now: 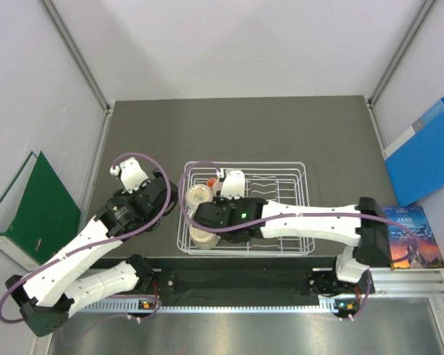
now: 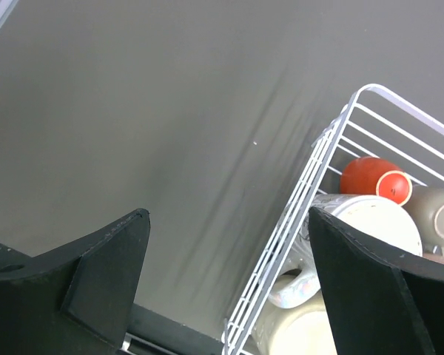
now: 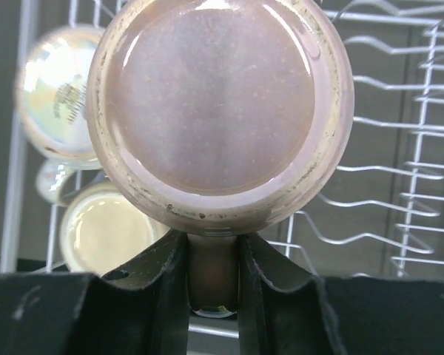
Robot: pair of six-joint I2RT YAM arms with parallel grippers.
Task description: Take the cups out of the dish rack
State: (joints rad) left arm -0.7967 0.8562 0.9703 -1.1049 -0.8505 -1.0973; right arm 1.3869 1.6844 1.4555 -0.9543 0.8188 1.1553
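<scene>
Item one: pinkish-beige mug (image 3: 218, 111), base towards the wrist, its handle (image 3: 213, 285) pinched tight between the shut jaws of the right gripper (image 3: 213, 259). It hangs over the dish rack (image 1: 281, 163), gripped there, I judge, so it lifts straight out. The speckled mug (image 3: 55, 96) and cream mug (image 3: 107, 229) crowd one side of those jaws, with bare wire slots on the other. Item two: left gripper (image 2: 228, 214), jaws wide apart and empty, bare table (image 2: 133, 111) between them, the rack wall and small red-orange cup (image 2: 366, 176) just beyond one finger.
</scene>
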